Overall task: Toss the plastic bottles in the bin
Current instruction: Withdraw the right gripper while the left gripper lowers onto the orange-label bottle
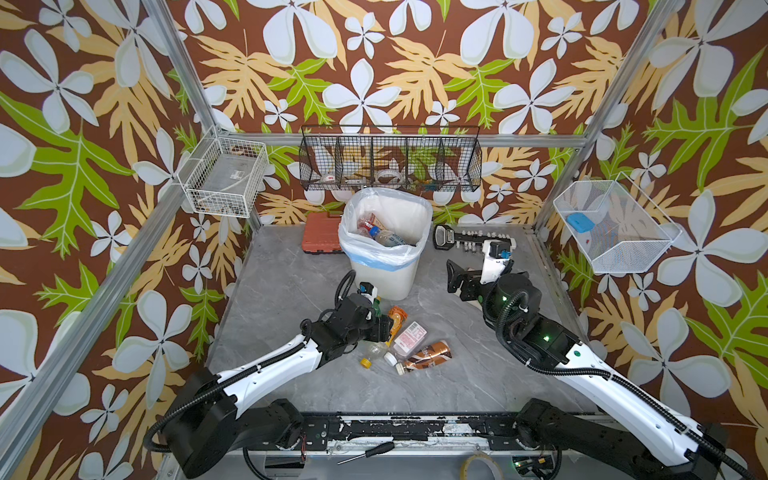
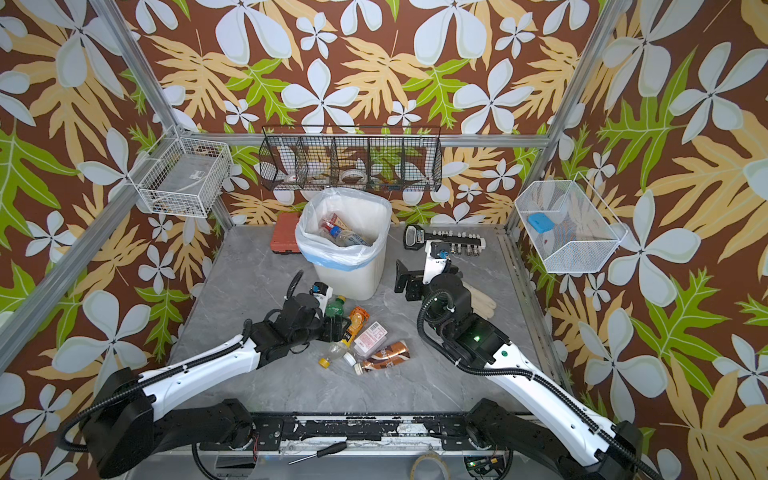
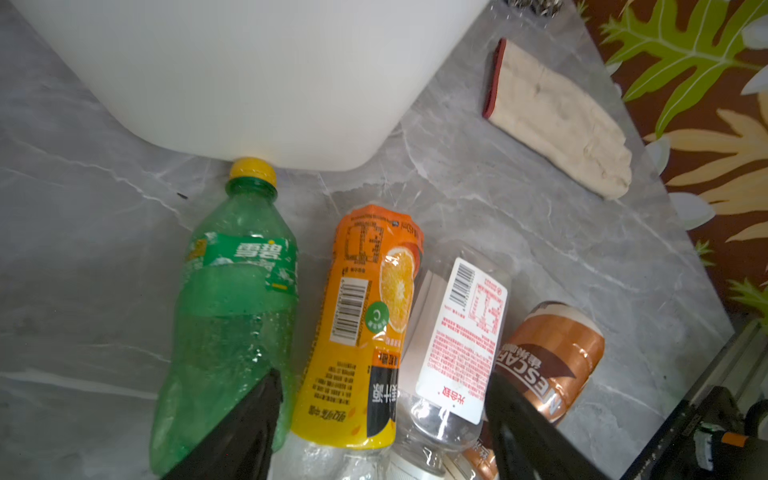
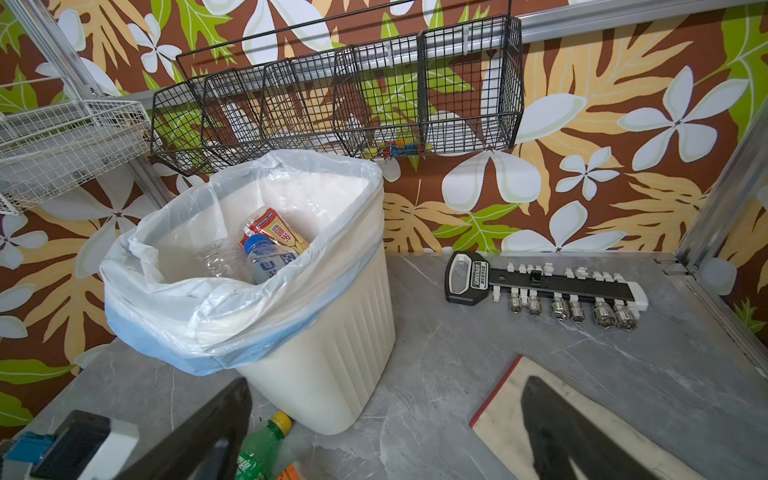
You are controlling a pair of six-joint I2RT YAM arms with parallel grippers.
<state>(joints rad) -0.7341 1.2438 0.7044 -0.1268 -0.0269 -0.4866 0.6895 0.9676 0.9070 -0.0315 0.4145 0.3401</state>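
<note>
The white bin (image 1: 382,270), lined with a bag, stands at the back centre and holds several bottles (image 4: 266,257). In front of it lie a green bottle (image 3: 232,299), an orange bottle (image 3: 365,316), a pink-labelled clear bottle (image 3: 457,332), a brown bottle (image 3: 552,353) and a clear yellow-capped bottle (image 1: 374,353). My left gripper (image 3: 384,378) is down on this pile. Its jaws stand apart with the orange and pink-labelled bottles between them. One finger lies over the green bottle. My right gripper (image 4: 388,386) hangs open and empty, right of the bin.
A beige glove (image 3: 557,120) lies right of the bin, partly under my right gripper. A socket rail (image 4: 540,286) and an orange-red case (image 1: 322,235) sit at the back. Wire baskets (image 1: 390,160) hang on the walls. A screwdriver (image 1: 365,452) lies on the front rail.
</note>
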